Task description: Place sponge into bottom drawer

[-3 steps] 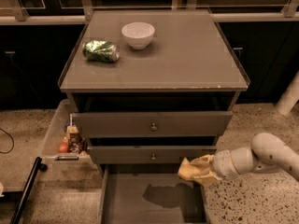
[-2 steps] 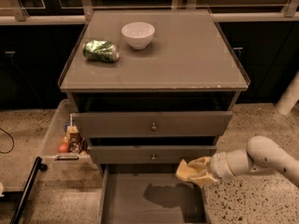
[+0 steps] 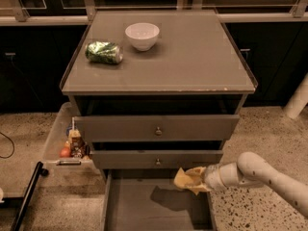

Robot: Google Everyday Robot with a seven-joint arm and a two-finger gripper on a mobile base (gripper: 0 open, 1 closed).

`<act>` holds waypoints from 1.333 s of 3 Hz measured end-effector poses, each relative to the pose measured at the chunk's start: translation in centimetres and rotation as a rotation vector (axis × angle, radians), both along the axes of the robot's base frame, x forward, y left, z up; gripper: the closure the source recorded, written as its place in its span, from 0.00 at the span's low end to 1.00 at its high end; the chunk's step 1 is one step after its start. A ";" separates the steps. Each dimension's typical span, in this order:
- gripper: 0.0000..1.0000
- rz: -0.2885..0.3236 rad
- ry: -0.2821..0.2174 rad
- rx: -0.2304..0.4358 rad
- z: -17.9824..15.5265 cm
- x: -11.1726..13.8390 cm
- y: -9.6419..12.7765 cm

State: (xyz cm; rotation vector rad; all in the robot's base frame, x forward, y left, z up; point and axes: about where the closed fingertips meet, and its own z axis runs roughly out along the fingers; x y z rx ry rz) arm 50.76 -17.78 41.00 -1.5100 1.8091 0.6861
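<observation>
Here, the sponge [image 3: 184,179] hangs above the right rear part of the open bottom drawer [image 3: 144,211], just under the middle drawer's front. It is pinched in the closed pincer [image 3: 196,181], which reaches in from the right on the pale arm [image 3: 269,174]. It looks light and soft, likely to squash and spring back, so a hold across its middle between the wavy sides suits it, and a drop should do no harm; the bowl [image 3: 142,35] and green can [image 3: 103,52] sit close together on the tabletop [image 3: 192,57].
</observation>
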 end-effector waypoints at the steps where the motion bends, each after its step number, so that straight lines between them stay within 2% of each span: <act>1: 1.00 0.009 -0.054 -0.025 -4.3 1.5 0.8; 2: 1.00 0.009 -0.054 -0.025 -4.3 1.5 0.8; 3: 1.00 -0.011 -0.013 -0.040 -7.9 1.5 1.8; 4: 1.00 0.000 -0.015 -0.044 -12.0 1.4 3.3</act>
